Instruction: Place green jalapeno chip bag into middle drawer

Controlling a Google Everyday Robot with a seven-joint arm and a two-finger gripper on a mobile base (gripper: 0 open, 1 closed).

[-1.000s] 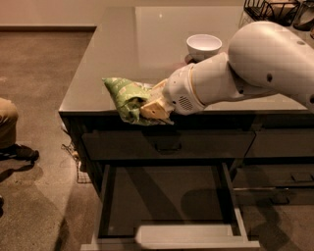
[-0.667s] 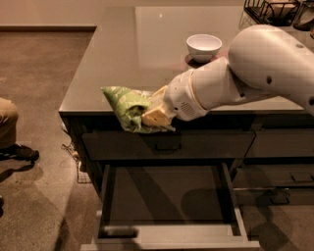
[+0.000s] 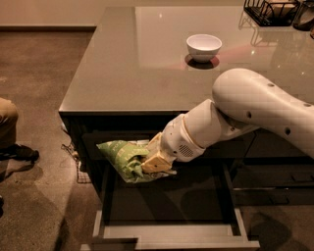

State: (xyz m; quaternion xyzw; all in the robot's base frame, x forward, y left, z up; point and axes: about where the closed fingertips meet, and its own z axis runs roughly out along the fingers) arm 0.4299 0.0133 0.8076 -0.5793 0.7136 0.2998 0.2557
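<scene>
The green jalapeno chip bag is held by my gripper, which is shut on its right end. Bag and gripper hang in front of the counter's edge, just above the left rear part of the open middle drawer. The drawer is pulled out, with pale grey side walls and front rim and a dark floor. The white arm reaches in from the right and hides part of the drawer's back.
A white bowl stands on the grey counter top. A black wire basket sits at the back right. A person's knee and shoe are at the left on the floor.
The gripper and bag have dropped from counter-top level, down past the counter's edge, to just above the open drawer.
</scene>
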